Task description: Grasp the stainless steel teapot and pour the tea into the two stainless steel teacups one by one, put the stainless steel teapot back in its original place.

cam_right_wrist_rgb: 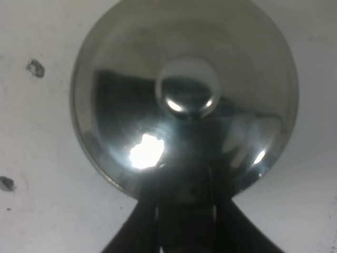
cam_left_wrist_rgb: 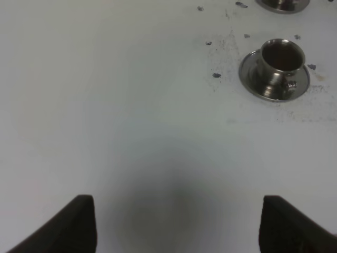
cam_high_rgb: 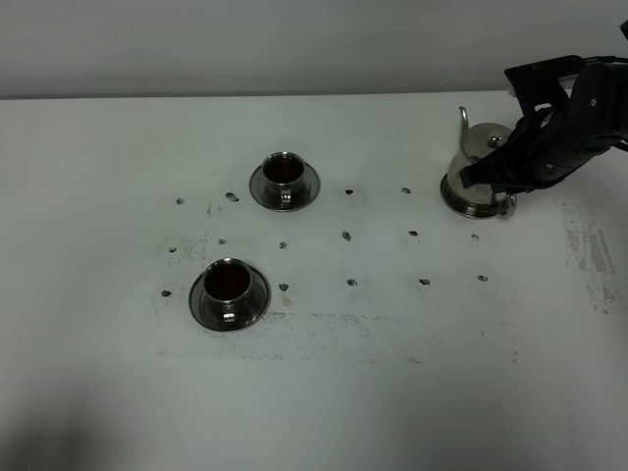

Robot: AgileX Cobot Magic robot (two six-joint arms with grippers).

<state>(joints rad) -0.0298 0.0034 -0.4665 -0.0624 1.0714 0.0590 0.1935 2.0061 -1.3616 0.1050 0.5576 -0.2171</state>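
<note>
The stainless steel teapot [cam_high_rgb: 481, 147] stands upright on the round steel tray [cam_high_rgb: 459, 203] at the far right. It fills the right wrist view from above, with its lid knob [cam_right_wrist_rgb: 188, 90] in the middle. My right gripper [cam_high_rgb: 502, 175] is shut on the teapot's handle [cam_right_wrist_rgb: 184, 194]. Two stainless steel teacups on saucers stand left of centre, a far one [cam_high_rgb: 284, 173] and a near one [cam_high_rgb: 228, 285]. Both hold dark reddish-brown tea [cam_high_rgb: 228, 278]. My left gripper [cam_left_wrist_rgb: 179, 204] is open and empty above bare table. A teacup [cam_left_wrist_rgb: 283, 57] lies ahead of it.
Small dark specks [cam_high_rgb: 346, 235] dot the white table between the cups and the teapot. A second saucer's edge [cam_left_wrist_rgb: 281, 4] shows at the border of the left wrist view. The left arm is out of the exterior view.
</note>
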